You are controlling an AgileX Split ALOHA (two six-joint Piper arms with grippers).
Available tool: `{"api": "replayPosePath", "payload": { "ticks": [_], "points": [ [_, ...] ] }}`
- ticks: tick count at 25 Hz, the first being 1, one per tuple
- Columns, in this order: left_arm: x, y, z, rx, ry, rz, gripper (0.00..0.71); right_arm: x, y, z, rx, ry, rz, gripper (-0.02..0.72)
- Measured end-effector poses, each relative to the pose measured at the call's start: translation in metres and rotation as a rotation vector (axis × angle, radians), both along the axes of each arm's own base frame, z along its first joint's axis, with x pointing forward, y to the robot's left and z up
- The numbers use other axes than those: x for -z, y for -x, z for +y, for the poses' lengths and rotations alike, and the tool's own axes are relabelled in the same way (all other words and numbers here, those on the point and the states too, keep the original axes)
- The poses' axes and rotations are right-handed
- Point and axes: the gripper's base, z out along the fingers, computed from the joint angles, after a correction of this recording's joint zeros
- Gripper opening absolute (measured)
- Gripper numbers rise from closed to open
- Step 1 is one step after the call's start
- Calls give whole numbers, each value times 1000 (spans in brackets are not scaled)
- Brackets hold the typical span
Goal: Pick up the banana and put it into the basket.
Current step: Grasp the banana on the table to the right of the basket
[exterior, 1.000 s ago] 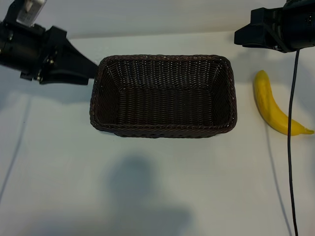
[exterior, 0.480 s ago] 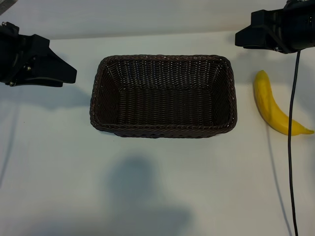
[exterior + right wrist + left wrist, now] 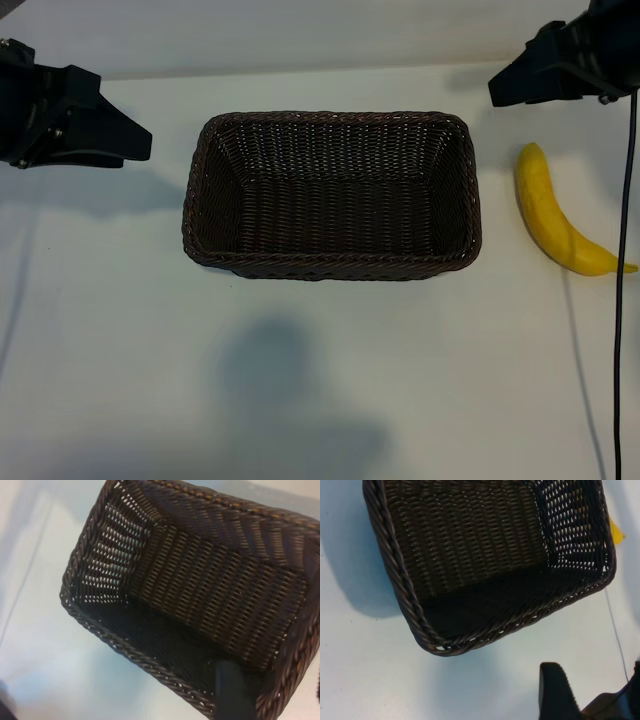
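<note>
The banana (image 3: pixel 545 210), yellow and curved, lies on the white table right of the basket (image 3: pixel 330 265), its stem toward the near right. The dark brown wicker basket sits mid-table with nothing in it. My right gripper (image 3: pixel 512 88) hovers behind the basket's far right corner, above and behind the banana, apart from it; its fingers (image 3: pixel 232 690) stand apart over the table. My left gripper (image 3: pixel 135 145) hangs open left of the basket, one finger (image 3: pixel 555 690) showing near the basket's corner (image 3: pixel 435 645). A sliver of banana (image 3: pixel 616 531) peeks past the basket.
A black cable (image 3: pixel 622 300) hangs from the right arm and runs down the right side, just right of the banana. A broad shadow (image 3: pixel 290 400) falls on the table in front of the basket.
The left arm has drawn back leftward, away from the basket's left end. The right arm has shifted slightly right, its cable with it. Banana and basket have not moved.
</note>
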Motion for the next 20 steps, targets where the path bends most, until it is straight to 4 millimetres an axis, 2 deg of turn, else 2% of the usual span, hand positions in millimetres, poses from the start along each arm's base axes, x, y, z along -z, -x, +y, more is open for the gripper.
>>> {"api": "replayPosePath", "payload": {
  "ticks": [4,15,20],
  "points": [
    [0,-1,0,-4,-1,-4,401,-3,1,-1,-30,35,2,567],
    [0,-2,0,-11,-3,-14,401,8,-1,-20,21,274,8,551],
    [0,-2,1,-14,-4,-18,401,25,-2,-26,73,326,4,550]
  ]
}}
